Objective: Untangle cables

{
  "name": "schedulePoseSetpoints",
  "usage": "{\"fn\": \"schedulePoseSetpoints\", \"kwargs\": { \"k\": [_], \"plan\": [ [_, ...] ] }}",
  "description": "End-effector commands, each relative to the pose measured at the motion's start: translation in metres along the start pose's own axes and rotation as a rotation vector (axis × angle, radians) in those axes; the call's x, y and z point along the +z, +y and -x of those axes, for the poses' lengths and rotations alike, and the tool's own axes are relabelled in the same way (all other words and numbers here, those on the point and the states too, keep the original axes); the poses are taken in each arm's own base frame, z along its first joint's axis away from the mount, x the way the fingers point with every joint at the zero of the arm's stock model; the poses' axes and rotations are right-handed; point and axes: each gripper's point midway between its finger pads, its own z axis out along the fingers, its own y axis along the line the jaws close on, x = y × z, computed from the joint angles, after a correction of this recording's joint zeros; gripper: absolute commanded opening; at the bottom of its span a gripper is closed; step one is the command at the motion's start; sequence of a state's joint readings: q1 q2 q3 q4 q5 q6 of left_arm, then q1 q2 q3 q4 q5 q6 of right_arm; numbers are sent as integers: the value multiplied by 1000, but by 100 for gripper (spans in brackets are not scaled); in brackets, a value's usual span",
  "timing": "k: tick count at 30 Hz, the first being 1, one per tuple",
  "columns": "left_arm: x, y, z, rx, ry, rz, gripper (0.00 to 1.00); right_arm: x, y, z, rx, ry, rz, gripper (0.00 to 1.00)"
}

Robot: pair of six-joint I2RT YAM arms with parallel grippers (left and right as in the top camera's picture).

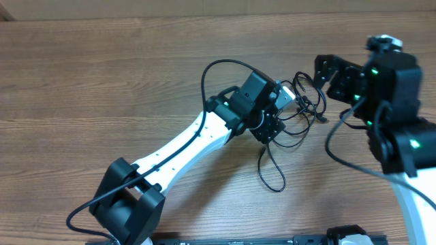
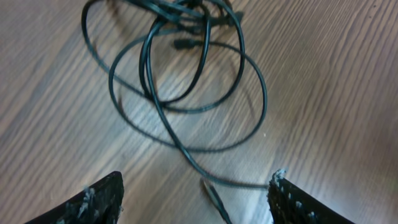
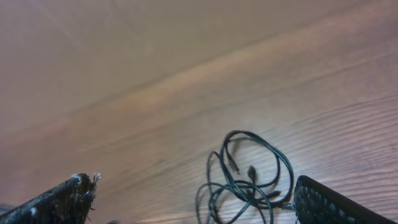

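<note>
While my left gripper point(image 2: 194, 186) hovers with jaws spread over the black cables point(image 2: 181, 9), gripping nothing, my right gripper point(image 3: 194, 185) stands wide open beside them. The tangle lies on the wooden table point(image 1: 102, 68) between my 2 grippers.

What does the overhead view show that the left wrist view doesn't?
Overhead only: both arms, with the right fingers open just beside the cables. Left wrist only: a close look at a plug end lying on the wood between the open left fingers. Both: the cables looped over each other on the wooden table.
</note>
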State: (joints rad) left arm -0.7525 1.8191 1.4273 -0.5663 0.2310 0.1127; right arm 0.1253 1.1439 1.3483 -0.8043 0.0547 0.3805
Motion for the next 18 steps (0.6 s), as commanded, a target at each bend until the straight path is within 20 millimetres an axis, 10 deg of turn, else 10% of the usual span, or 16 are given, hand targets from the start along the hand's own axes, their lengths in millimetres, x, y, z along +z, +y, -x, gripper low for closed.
{"fn": "schedulePoseSetpoints", "kwargs": {
  "k": [1,9,18],
  "plan": [
    [13,-11,5,120,-22,-19,77,-43,26,32,22,-98,141,100],
    [35,-17,30,278,-127,-5,82,-84,56,29,3,-71,315,100],
    [80,-11,14,274,-96,-14,82,-112,67,23,-12,-71,405,100]
  ]
}}
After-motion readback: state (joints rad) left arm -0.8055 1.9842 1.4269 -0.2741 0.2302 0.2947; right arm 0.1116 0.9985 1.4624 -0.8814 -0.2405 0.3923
